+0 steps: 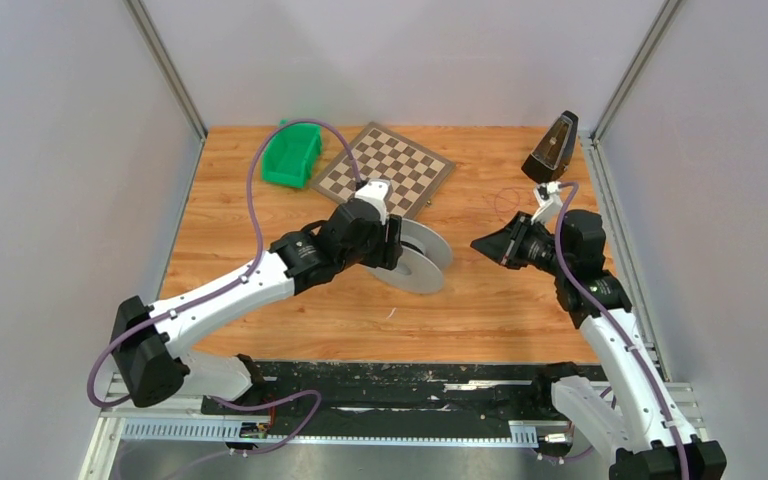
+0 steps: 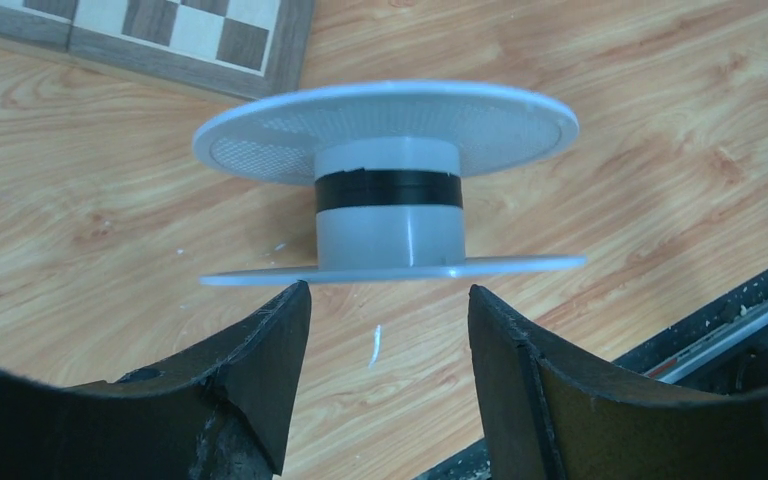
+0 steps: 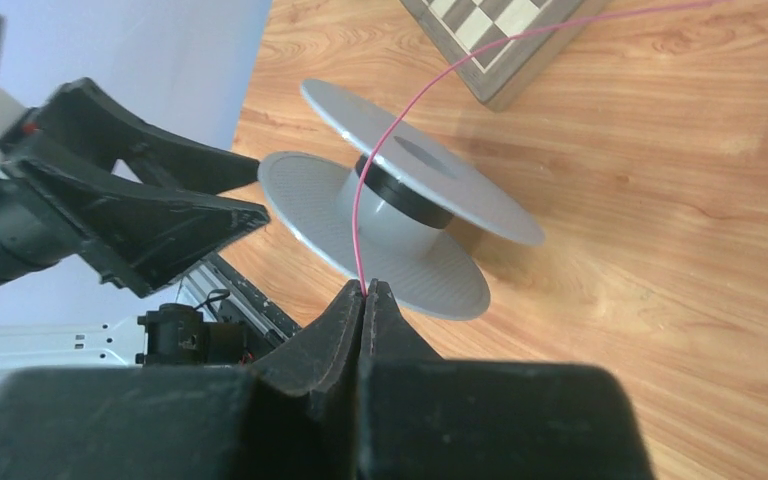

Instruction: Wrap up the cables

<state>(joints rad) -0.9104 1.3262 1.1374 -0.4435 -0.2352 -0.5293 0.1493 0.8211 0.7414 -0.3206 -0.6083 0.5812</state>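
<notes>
A grey spool (image 1: 422, 268) with a black band (image 2: 388, 188) on its hub lies tipped on the wood table, right of centre. My left gripper (image 1: 400, 245) is open, with its fingertips just short of the spool's near flange (image 2: 390, 270), and holds nothing. My right gripper (image 3: 365, 290) is shut on a thin pink cable (image 3: 358, 230). The cable runs from the jaws up across the spool (image 3: 390, 215) and away toward the chessboard. My right gripper sits to the right of the spool in the top view (image 1: 478, 245), apart from it. My left gripper (image 3: 255, 185) also shows in the right wrist view.
A chessboard (image 1: 385, 168) lies behind the spool and a green bin (image 1: 293, 155) stands at the back left. A black wedge-shaped object (image 1: 552, 147) stands at the back right. A black rail (image 1: 410, 385) runs along the near edge.
</notes>
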